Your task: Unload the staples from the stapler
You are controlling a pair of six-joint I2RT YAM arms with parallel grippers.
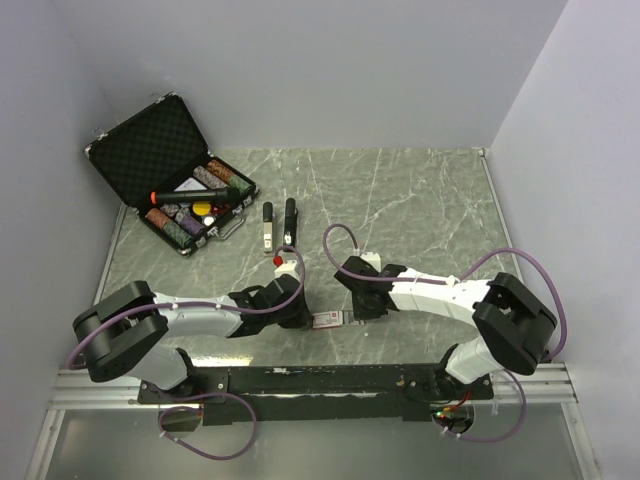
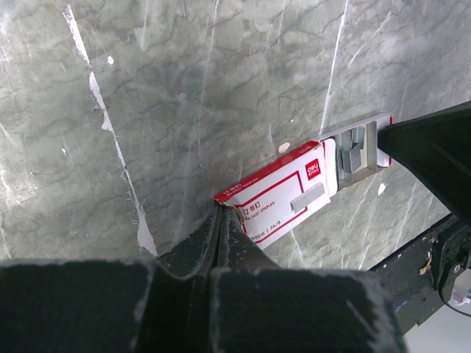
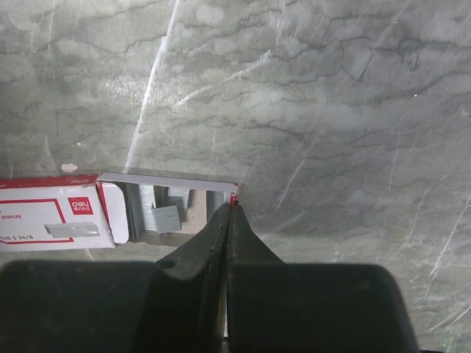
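We see a grey marble table [image 1: 430, 200]. At its 10 o'clock corner lies an open black case [image 1: 170, 175], its base full of small items. Just off centre toward 11 o'clock lie two staplers, side by side, a small red thing [image 1: 278, 261] at their 6 o'clock. Toward 6 o'clock sits a red-and-white box [image 1: 326, 319], its tray [image 3: 165, 176] slid out toward 3 o'clock.

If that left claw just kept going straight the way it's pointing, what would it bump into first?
The staple box, which the left gripper is pinching; beyond it the slid-out tray, then probably the right gripper at the tray's far end.
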